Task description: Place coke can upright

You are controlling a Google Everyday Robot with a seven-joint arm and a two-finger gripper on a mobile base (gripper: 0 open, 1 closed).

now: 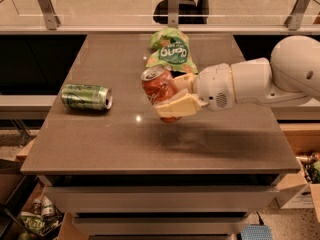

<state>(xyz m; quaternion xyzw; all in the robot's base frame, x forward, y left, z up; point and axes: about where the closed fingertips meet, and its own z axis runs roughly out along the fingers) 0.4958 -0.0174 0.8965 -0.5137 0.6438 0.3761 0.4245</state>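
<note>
The coke can [159, 90] is red-orange with a silver pull-tab top. It is near upright, tilted slightly left, over the middle of the grey table [100, 144]. My gripper [172, 95] reaches in from the right on a white arm and is shut on the can, one cream finger [180, 107] across its front lower side. The can's bottom looks at or just above the tabletop; I cannot tell if it touches.
A green can [86, 96] lies on its side at the table's left. A green snack bag [171, 50] lies at the back centre, just behind the gripper. A glass railing runs behind the table. Boxes and clutter sit on the floor at both sides.
</note>
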